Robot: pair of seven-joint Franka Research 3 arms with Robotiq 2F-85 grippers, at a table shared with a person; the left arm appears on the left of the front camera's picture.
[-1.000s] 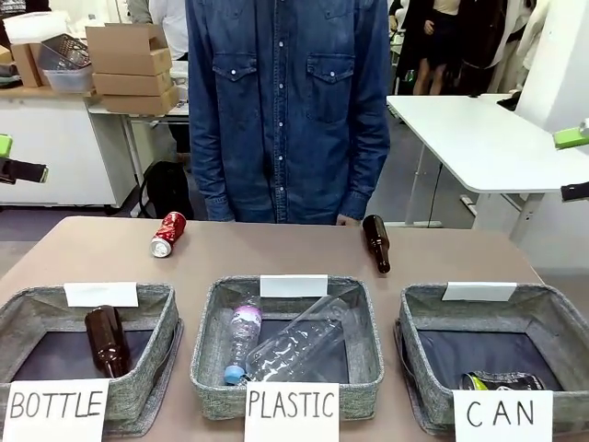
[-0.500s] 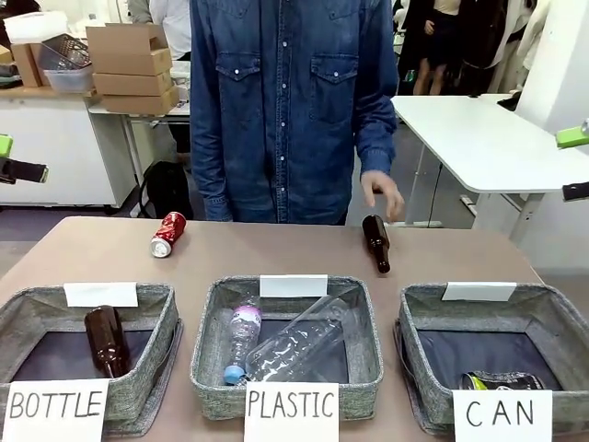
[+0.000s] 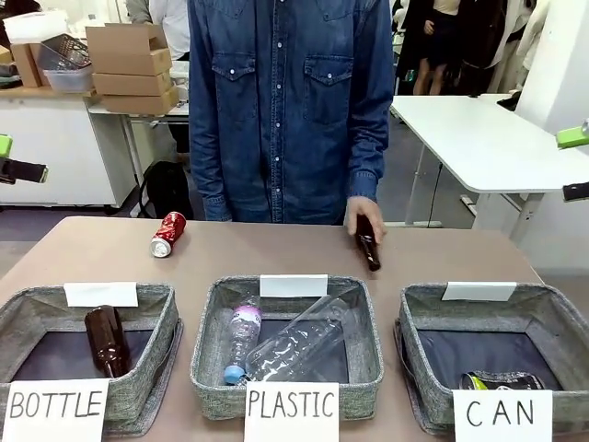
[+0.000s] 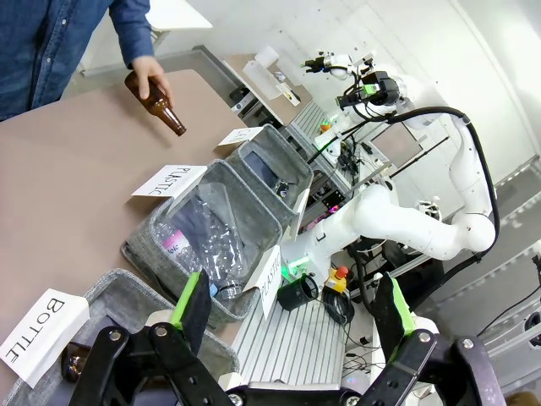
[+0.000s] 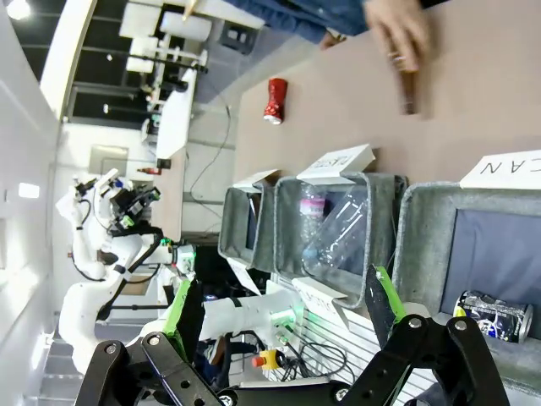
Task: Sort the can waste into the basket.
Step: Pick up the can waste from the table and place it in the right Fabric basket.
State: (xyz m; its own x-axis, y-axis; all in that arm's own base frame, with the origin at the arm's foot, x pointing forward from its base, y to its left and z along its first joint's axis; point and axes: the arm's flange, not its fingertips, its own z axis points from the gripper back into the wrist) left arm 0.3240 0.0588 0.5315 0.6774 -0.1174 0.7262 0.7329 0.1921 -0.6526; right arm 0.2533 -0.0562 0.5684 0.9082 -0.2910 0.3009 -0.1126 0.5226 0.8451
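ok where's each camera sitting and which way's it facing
front: between the arms, faces the person across the table; left claw and right claw at edges
left wrist: by the BOTTLE basket, own open claw, right arm beyond
right wrist: over the CAN basket, own open claw
both wrists share: hand on brown bottle

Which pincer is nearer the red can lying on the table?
Left. The left pincer hangs some way left of the red can; the right pincer hangs far to its right, at the front view's opposite edge.

On the table (image 3: 276, 253): BOTTLE basket (image 3: 18, 308) at 7 o'clock, PLASTIC basket (image 3: 207, 368) at 6, CAN basket (image 3: 552, 299) at 5, a crushed can (image 3: 502, 380) inside. Second can (image 3: 167, 234) at 11; glass bottle (image 3: 369, 250) at 1, under a person's hand (image 3: 361, 214).
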